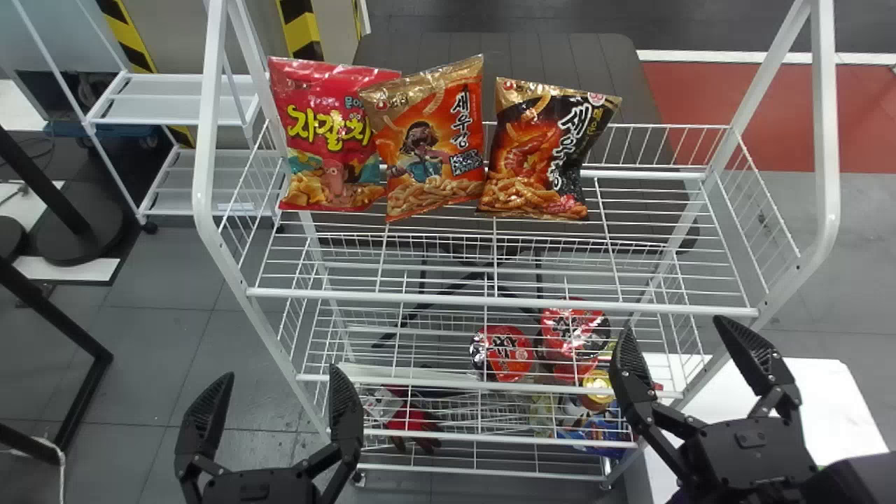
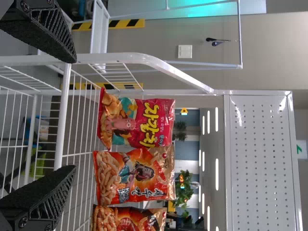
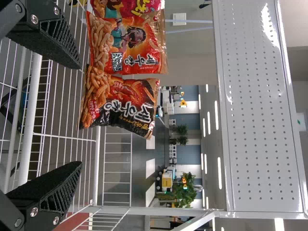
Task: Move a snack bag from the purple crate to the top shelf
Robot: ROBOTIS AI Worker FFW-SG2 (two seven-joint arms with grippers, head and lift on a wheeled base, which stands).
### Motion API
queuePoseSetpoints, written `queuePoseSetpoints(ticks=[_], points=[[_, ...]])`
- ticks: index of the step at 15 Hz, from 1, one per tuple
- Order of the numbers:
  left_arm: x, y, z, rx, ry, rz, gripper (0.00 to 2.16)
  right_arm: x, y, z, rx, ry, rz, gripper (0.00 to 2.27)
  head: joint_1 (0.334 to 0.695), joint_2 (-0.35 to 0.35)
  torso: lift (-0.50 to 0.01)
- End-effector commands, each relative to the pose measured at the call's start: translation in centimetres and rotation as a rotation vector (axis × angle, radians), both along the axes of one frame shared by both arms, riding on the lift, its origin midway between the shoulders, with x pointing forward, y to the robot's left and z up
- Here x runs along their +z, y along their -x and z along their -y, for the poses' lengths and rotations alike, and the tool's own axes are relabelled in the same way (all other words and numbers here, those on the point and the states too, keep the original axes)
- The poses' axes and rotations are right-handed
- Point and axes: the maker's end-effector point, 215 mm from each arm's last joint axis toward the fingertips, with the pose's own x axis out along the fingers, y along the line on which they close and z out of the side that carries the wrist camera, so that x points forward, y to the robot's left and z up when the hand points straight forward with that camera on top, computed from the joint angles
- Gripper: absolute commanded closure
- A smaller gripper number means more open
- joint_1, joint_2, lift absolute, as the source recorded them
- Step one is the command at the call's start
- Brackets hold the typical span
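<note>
L grip (image 1: 281, 374) & R grip (image 1: 673, 326) wide open, empty. 3 bags (image 1: 434, 154) w/ big lettering; lower packs (image 1: 505, 353) part-hidden behind rack (image 1: 490, 301).

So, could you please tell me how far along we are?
A red bag, an orange bag and a black bag already stand on the top shelf. Nothing is in hand: the left gripper and right gripper are open and empty. If one of those bags is this job's, little probably remains; otherwise the move is left.
</note>
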Motion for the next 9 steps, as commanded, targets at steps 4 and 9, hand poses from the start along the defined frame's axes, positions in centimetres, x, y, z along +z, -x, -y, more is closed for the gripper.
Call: queuePoseSetpoints(ticks=[4,9], points=[[0.08,0.0,0.0,0.0,0.001,0.003,0.0,-0.07,0.05,-0.26,0.008,0.0,-0.001,0.11,0.695,0.027,0.0],[0.0,0.03,-0.07,0.003,0.0,0.001,0.0,-0.12,0.13,-0.41,0.016,-0.001,-0.003,0.11,0.695,0.032,0.0]])
